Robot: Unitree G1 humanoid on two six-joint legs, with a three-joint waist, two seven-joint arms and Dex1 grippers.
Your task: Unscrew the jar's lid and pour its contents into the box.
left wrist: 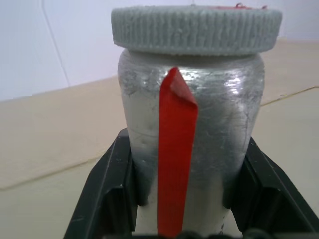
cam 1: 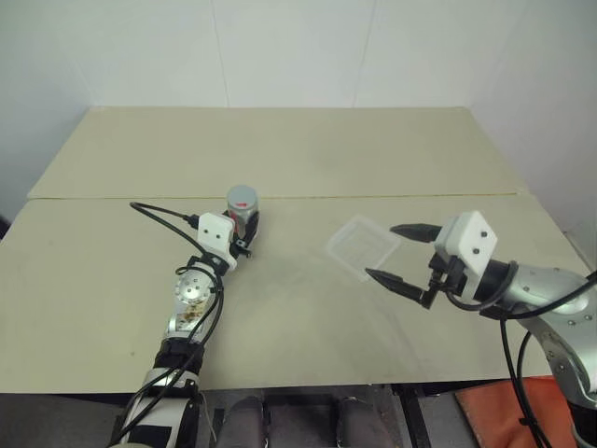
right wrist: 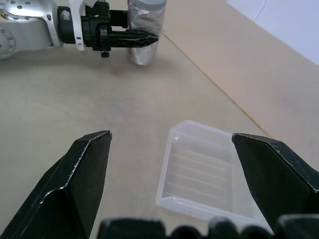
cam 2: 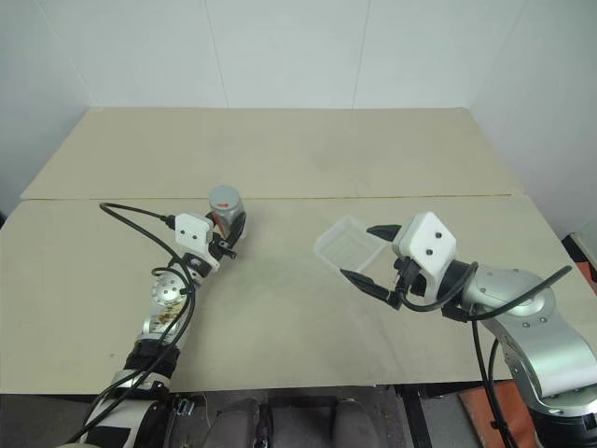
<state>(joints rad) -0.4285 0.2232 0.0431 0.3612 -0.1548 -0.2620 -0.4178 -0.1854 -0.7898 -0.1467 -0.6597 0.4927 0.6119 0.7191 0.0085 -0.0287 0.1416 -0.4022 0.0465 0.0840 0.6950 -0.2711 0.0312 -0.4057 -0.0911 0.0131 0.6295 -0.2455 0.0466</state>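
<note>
Left wrist view shows you the left gripper clamped on the jar, one black finger on each side of the silver body, below the lid that is screwed on. The jar stands left of the table middle. To its right, your right gripper hangs with jaws wide over the near right side of the box, holding nothing.

My two head eyes look forward and down over the table from well back, my left wrist camera sits tight against the jar, and my right wrist camera shares that jar with them from farther off.
</note>
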